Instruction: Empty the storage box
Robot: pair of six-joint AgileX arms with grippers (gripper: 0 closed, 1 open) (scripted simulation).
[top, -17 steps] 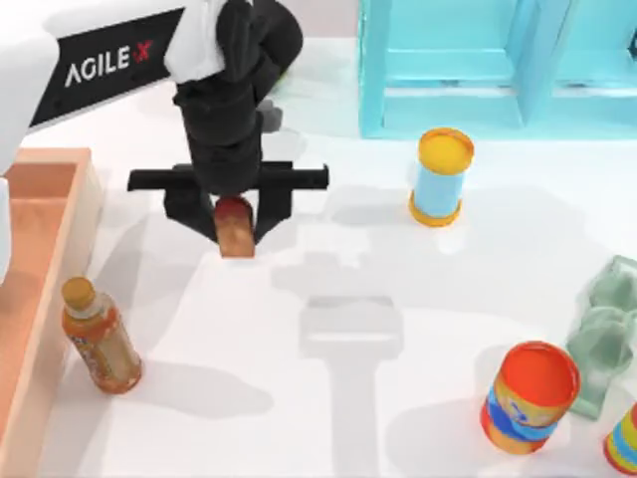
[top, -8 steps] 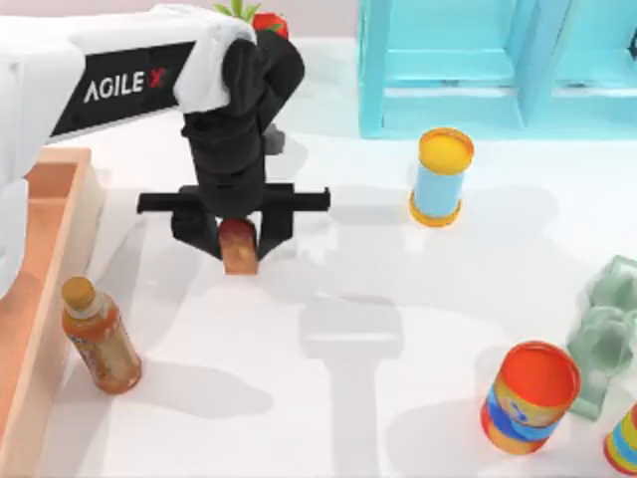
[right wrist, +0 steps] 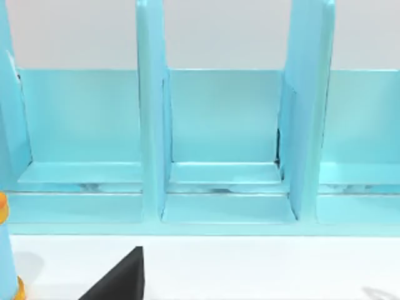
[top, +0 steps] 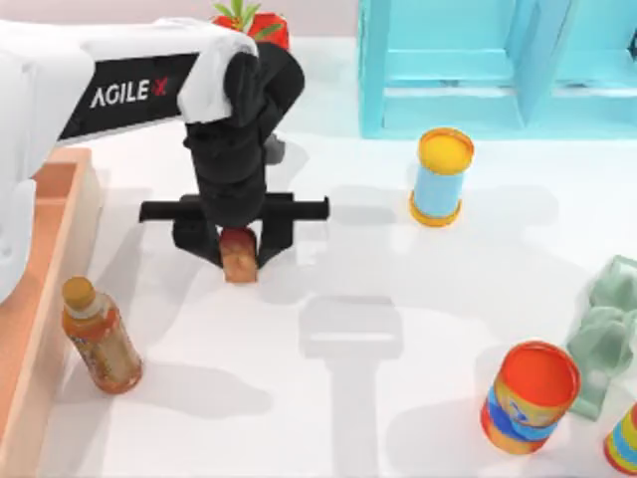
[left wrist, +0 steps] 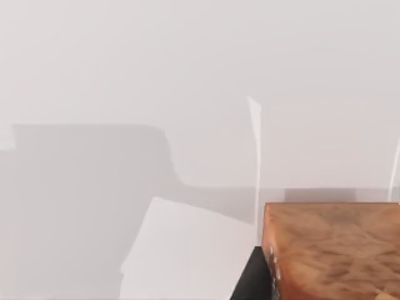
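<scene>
Left gripper over the white bench, left of centre, black fingers clamped on a small brown block with a red top; mottled, bread-like brown texture on the block in the left wrist view. Storage box at the bench's left edge, light orange-tan wood, thick raised rim, partly cut off by the frame. Just beside its right rim, an amber plastic bottle with a tan cap, upright, apart from the gripper. Turquoise shelf at the far right, flat panels and upright dividers forming open bays. Light blue can with orange ends in front of the shelf. Orange-topped can near the right front; pale green crumpled item beside it; striped can at the corner. Red item with green leaves behind the left arm. Right gripper's finger state: cannot tell.
</scene>
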